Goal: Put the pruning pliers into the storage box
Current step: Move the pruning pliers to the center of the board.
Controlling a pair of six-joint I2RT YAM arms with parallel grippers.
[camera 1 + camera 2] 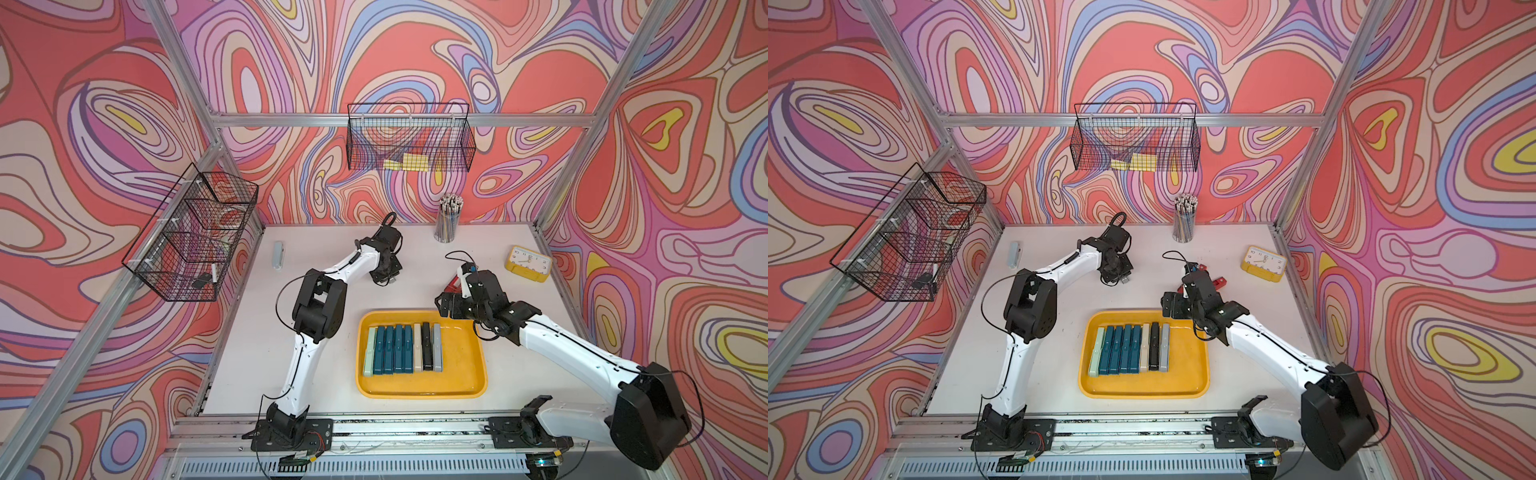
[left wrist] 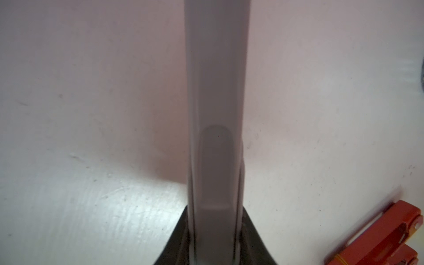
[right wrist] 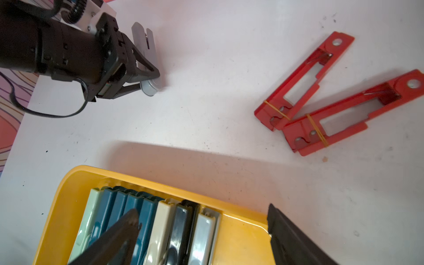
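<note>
- In both top views, eight pliers (image 1: 399, 349) lie side by side in the glossy yellow tray (image 1: 465, 374), and its right third is bare. Stray pliers (image 1: 277, 255) sit far left on the white table (image 1: 249, 353), well apart.
- Left wrist: the left gripper (image 2: 215, 241) is clamped on smooth grey pliers (image 2: 215, 91), a slim bar with a moulded oval recess.
- Right wrist: the right gripper (image 3: 203, 210) gapes wide and empty over the tray's rounded rim. Two red pliers (image 3: 302, 137), flat, slotted and rubber-banded, lie loose nearby.
- By my count, four are left to box.
</note>
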